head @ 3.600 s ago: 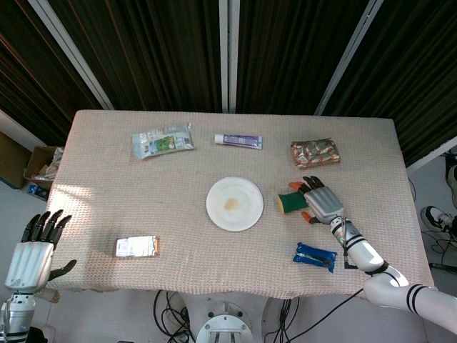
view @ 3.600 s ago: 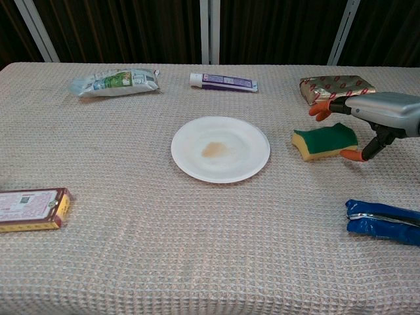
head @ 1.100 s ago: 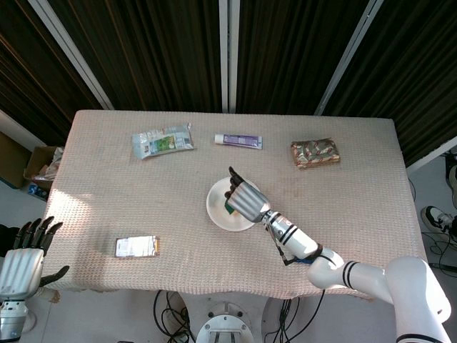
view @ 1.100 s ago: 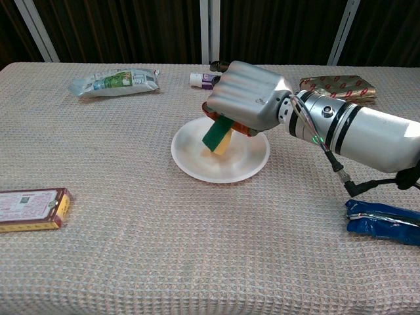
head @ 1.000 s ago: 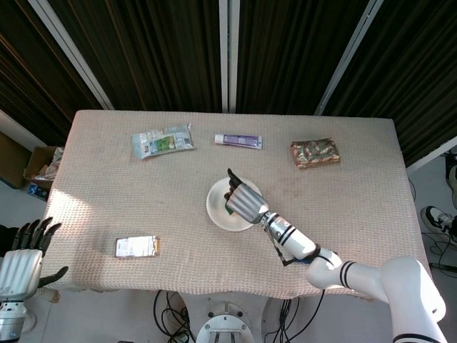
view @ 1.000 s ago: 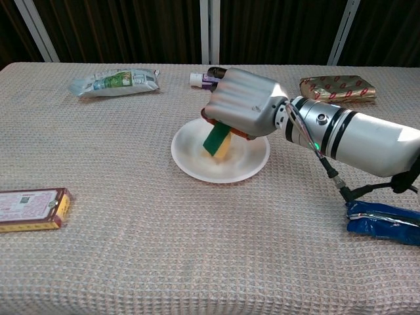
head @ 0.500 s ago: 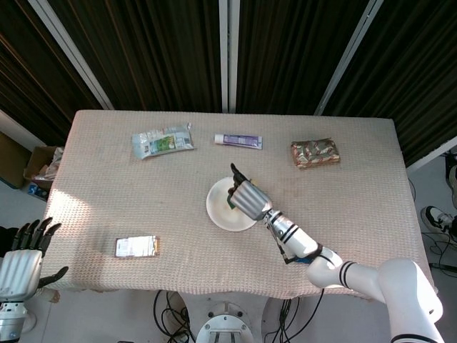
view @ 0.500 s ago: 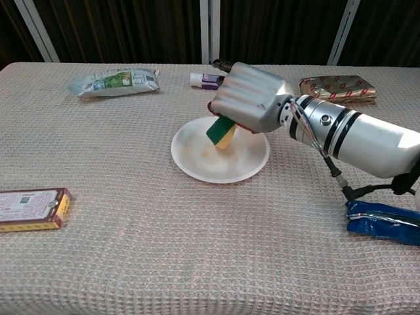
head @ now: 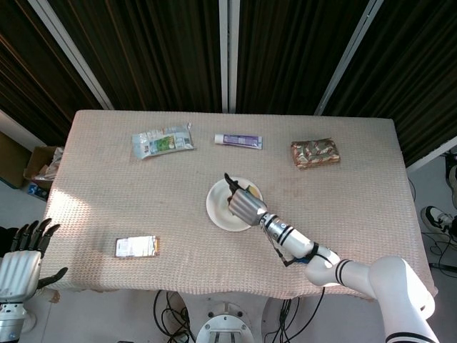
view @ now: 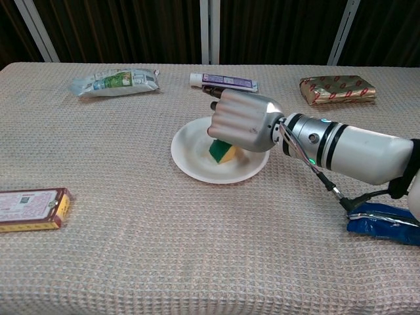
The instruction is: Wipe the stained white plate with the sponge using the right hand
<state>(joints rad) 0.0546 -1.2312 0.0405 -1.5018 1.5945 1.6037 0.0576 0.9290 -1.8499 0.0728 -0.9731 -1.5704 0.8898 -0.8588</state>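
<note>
The white plate (view: 190, 154) (head: 217, 207) lies at the middle of the table. My right hand (view: 241, 123) (head: 241, 204) hovers low over it and grips the green and yellow sponge (view: 222, 152), whose lower end presses on the plate's centre. The hand covers the stain and most of the sponge. My left hand (head: 20, 256) hangs off the table's near left corner with its fingers spread and nothing in it; only the head view shows it.
A toothpaste tube (view: 223, 81) lies just behind the plate. A green snack bag (view: 115, 82) is at the back left, a patterned packet (view: 337, 89) at the back right. A flat box (view: 33, 208) sits near left and a blue pack (view: 384, 222) near right.
My right hand has dropped lower and pulled the sponge back toward me across the plate, after a stroke away half a second ago. The left hand has moved slightly since the first pictures.
</note>
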